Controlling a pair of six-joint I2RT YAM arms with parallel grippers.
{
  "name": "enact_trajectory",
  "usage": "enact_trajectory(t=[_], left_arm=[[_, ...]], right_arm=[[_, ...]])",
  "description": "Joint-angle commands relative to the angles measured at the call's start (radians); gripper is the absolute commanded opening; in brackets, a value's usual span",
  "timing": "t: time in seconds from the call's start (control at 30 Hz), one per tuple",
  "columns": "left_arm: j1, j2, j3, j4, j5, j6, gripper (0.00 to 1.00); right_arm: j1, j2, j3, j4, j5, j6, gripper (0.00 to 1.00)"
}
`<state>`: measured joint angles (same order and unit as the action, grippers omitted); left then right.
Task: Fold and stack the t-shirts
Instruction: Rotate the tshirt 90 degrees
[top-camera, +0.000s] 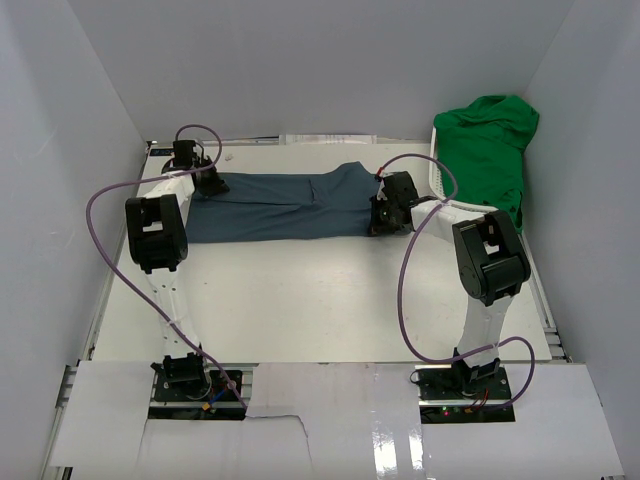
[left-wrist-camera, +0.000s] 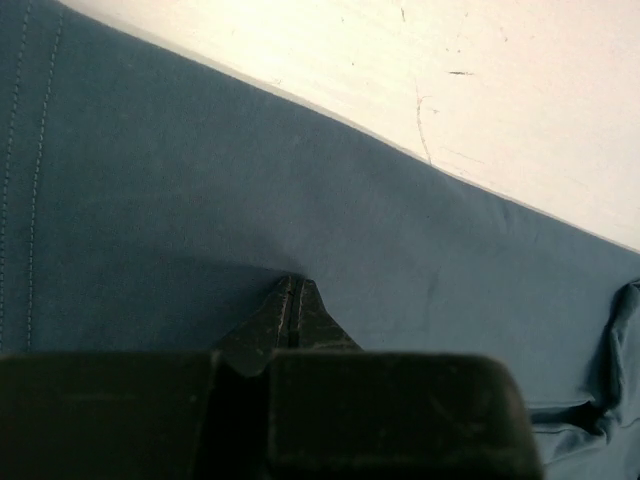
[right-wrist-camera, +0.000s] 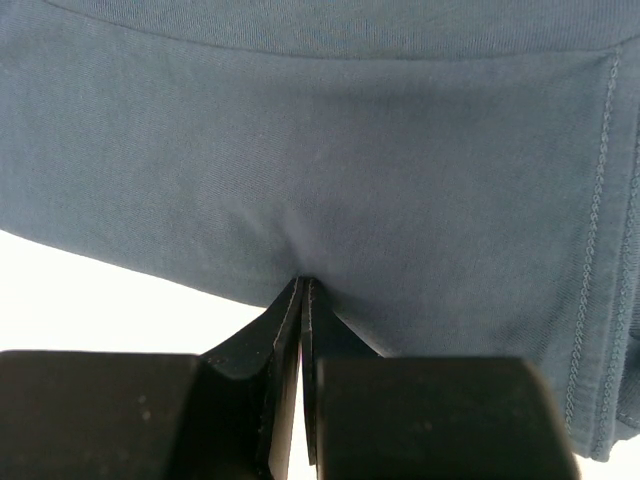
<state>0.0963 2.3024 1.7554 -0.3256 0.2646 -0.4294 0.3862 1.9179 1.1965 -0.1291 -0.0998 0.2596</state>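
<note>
The left claw (top-camera: 207, 181) and right claw (top-camera: 384, 214) each pinch shut on one end of the soft dark slate-blue cloth t-shirt (top-camera: 290, 205). A thin pinch might slip, or uneven lifting might crumple it. It lies far back on the white table (top-camera: 300, 310), its long side running left to right; I cannot tell which end is the neck.

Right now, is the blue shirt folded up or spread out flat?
Partly folded: the blue shirt lies as a long narrow band, one layer lapped over another, stretched between the shut left pincer and right pincer.
</note>
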Motion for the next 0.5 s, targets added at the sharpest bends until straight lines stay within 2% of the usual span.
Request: enact_trajectory(t=[0.0,0.23,0.37,0.47], left_arm=[[0.005,-0.006,-0.016,0.013,-0.014,0.006,0.0],[0.005,-0.006,-0.023,-0.012,-0.062,0.0,0.0],[0.006,-0.008,-0.007,-0.142,-0.139,-0.031,0.0],[0.005,-0.046,-0.062,-0.165,-0.179,-0.046,0.0]], right_arm=[[-0.003,0.027,-0.012,0.005,0.032,0.004,0.08],[-0.015,0.043,0.008,-0.006,0.043,0.009,0.08],[-0.032,0.067,0.035,-0.021,0.038,0.006,0.08],[-0.047,0.098,0.066,-0.033,0.037,0.001,0.08]])
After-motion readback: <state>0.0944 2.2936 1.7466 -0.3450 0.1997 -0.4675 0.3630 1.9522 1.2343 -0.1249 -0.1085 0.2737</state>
